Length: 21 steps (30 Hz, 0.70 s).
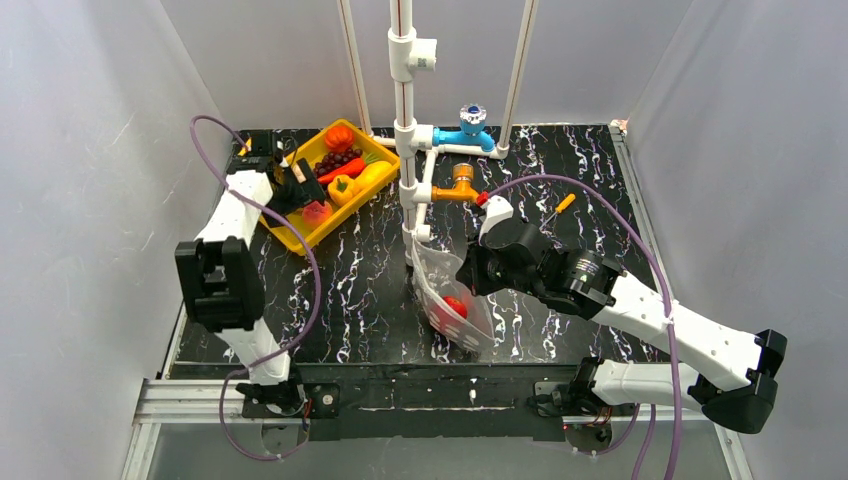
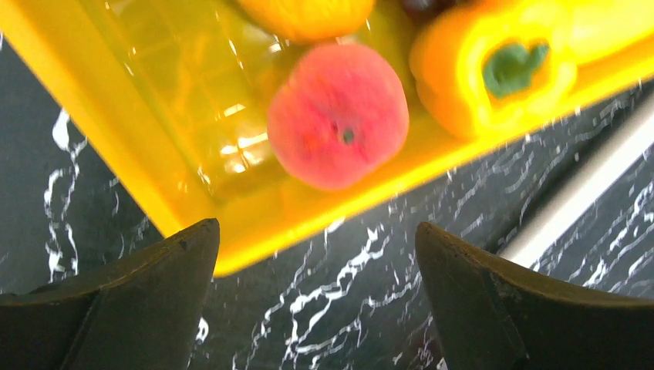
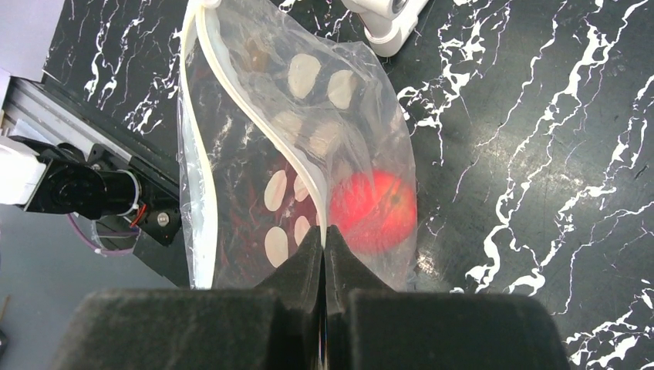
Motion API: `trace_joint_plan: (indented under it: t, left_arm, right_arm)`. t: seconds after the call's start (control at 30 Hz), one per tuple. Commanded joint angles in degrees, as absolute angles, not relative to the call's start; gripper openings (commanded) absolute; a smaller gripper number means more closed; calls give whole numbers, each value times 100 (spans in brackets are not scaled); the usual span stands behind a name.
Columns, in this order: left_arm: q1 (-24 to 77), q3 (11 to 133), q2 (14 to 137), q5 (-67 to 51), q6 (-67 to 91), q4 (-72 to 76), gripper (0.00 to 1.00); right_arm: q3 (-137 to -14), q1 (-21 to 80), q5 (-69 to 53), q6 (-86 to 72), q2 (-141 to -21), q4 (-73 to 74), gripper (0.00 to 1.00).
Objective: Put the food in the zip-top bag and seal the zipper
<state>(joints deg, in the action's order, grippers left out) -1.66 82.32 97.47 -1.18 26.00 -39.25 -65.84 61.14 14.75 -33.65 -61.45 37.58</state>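
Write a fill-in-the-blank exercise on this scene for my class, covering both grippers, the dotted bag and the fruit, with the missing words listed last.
The right gripper is ____ on the rim of the zip-top bag.
Inside the bag lies one round ____ fruit.
The left gripper hangs with jaws ____ over a corner of the yellow tray.
The peach lies in the tray, not in the ____.
Missing words: shut, red, open, bag.

A robotics test cell: white panels [image 1: 90, 150] wall in a black marbled surface [image 1: 370, 290], where a left arm [image 1: 235, 215] and right arm [image 1: 660, 310] (bases by an aluminium rail [image 1: 190, 398]) flank a white pipe rig [image 1: 404, 125].
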Motion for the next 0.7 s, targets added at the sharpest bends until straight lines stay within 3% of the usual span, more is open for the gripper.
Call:
trace_joint_plan:
  t: [0.0,0.67]
  left_arm:
    - [-306,8871,10279,-424,2601,-3753,98]
    - [-317,9047,11336,-762,2127,-3566,98]
  right_arm:
    - [-6910,6100,1453,-3325,-6098,3956,1]
    - [-7051,6100,1520,-3389,-6471,4020,1]
